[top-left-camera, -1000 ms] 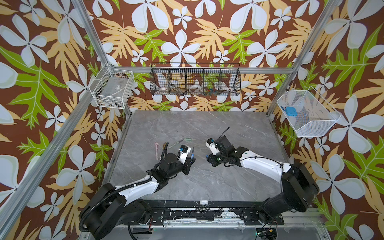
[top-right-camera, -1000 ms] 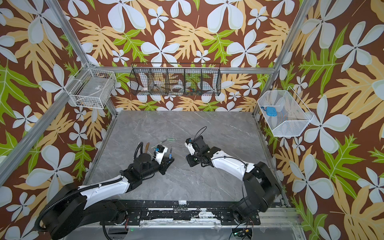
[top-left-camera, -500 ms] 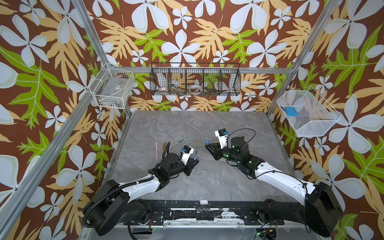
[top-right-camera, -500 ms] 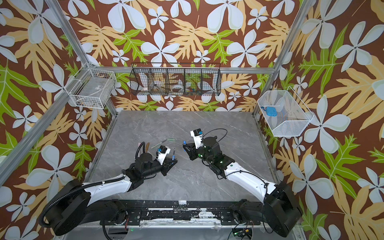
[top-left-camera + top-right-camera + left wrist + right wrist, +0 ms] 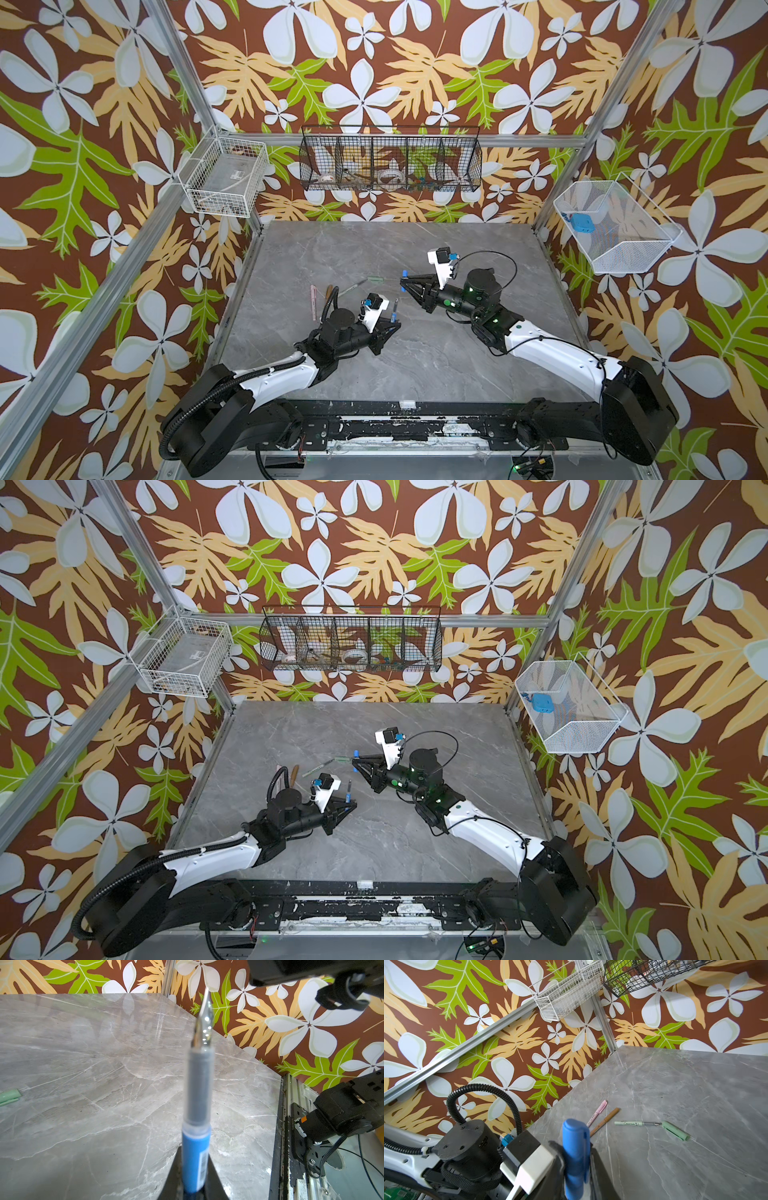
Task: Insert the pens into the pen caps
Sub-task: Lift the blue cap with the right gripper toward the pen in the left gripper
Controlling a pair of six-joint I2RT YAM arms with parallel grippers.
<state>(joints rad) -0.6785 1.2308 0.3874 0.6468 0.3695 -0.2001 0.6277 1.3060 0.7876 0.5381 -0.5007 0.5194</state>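
Only two bits of print show, both in wrist views. The blue pen (image 5: 196, 1105) carries a white barcode strip on its blue barrel, just beyond where the left gripper (image 5: 195, 1190) clamps it; the bars are too blurred to read. The green pen (image 5: 633, 1123) has a line of dark lettering along its body, too small to make out.

The left wrist view alone shows the blue pen's build: a blue barrel, a grey section under a clear sleeve, and a shiny metal tip pointing away from the jaws, uncapped. The right wrist view alone shows the blue cap (image 5: 575, 1153) pinched in the right gripper (image 5: 576, 1180), rounded closed end outward. Beyond it the pink pen (image 5: 598, 1112) and brown pen (image 5: 605, 1121) lie side by side on the grey marble tabletop (image 5: 695, 1088). The green pen's tip sits right at one end of the green cap (image 5: 676, 1130); whether they touch I cannot tell.

In both top views the left arm lies low, reaching from the near left toward the middle, with the pen standing up from its fingertips. The right arm comes in from the near right, its gripper pointing left above the table. Cap and pen are apart, the cap farther back.
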